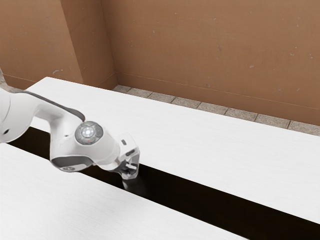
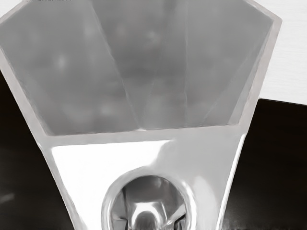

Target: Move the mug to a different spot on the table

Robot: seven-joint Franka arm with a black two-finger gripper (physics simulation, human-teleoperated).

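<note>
Where a dark gap (image 1: 215, 200) is cut between the two white slabs of the counter (image 1: 210, 135), the gripper (image 1: 132, 176) is seen dipped into it from the exterior view's left, and whether the jaws are open or closed cannot be told. The mug (image 2: 96, 158), grey and faceted, is found close under the hand, over that gap. Its mouth is turned toward the hand so that the inner walls are shown, its long axis is tipped away from the wrist camera, and its handle (image 2: 109, 199) is pointed back at the hand.
</note>
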